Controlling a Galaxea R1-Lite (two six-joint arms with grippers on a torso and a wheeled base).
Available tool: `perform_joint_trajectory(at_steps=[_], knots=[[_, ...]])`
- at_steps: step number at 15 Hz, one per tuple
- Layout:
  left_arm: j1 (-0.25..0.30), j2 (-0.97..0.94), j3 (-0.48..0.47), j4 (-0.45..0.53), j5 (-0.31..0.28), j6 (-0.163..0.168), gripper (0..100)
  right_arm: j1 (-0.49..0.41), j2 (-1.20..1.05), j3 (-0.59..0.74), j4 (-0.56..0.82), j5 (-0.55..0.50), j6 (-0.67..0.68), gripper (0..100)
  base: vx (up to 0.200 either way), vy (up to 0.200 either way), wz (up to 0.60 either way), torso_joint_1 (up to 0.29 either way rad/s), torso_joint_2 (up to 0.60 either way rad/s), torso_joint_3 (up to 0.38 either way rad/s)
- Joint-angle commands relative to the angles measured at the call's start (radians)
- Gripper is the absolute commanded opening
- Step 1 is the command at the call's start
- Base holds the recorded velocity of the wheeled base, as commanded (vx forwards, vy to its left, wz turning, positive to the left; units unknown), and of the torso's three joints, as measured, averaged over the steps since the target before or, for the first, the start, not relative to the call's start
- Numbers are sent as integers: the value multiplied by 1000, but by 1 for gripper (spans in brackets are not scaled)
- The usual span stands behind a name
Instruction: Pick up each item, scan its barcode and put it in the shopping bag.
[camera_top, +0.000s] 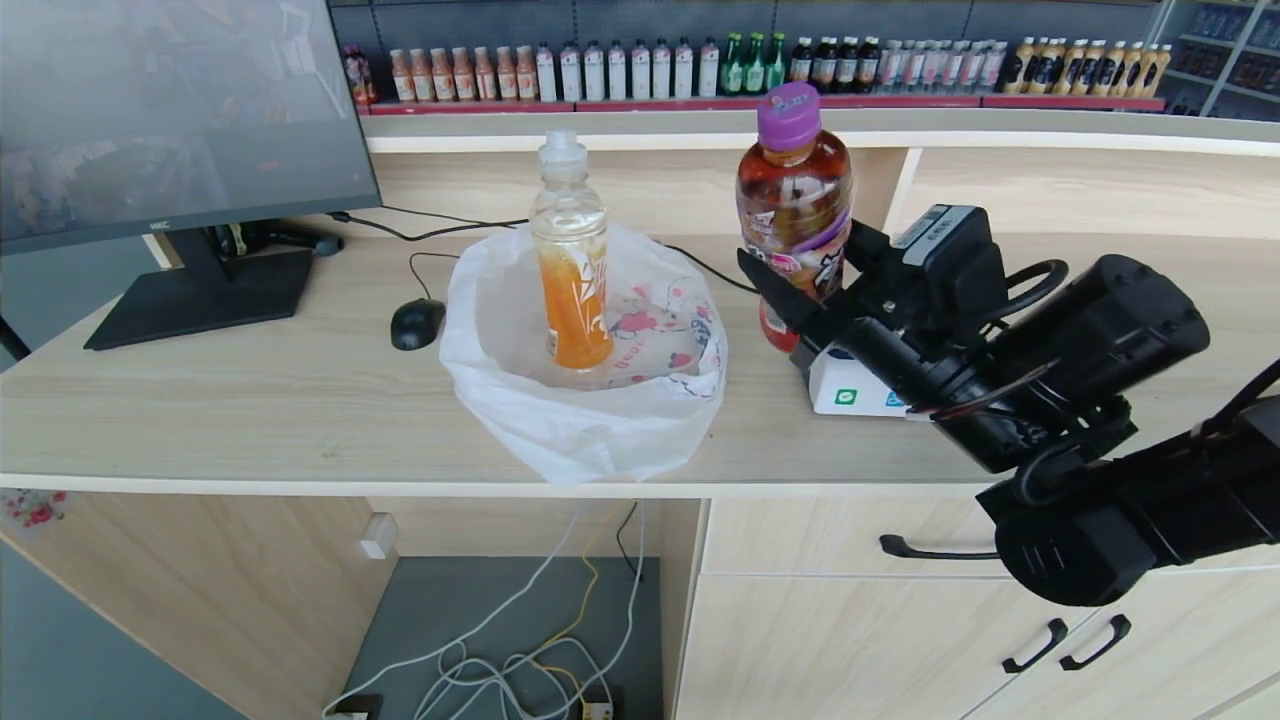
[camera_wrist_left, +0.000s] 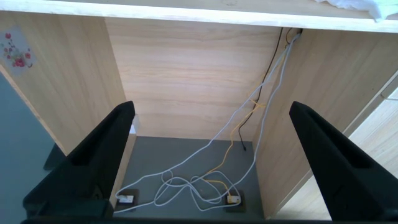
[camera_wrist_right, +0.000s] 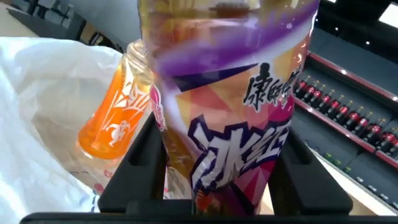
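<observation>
Above wooden counter (camera_top: 250, 400), right gripper (camera_top: 797, 285) pinches amber, purple-capped bottle (camera_top: 795, 195); left gripper (camera_wrist_left: 211, 109) stands spread.

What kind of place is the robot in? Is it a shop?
Most likely a small shop's checkout. Rows of drink bottles line the shelf behind the counter, a monitor and a white scanner sit on it, and the right pincer holds a purple-capped bottle beside a shopping bag.
</observation>
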Motion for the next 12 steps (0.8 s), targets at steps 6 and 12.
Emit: perform_joint_trajectory(at_steps=[6, 12], knots=[[0, 0, 0, 0, 0, -1, 100, 155, -22, -6, -3, -294, 242, 0, 0, 0, 0, 0, 0, 0], [0, 0, 0, 0, 0, -1, 100, 222, 4, -23, -3, -541, 380, 0, 0, 0, 0, 0, 0, 0]])
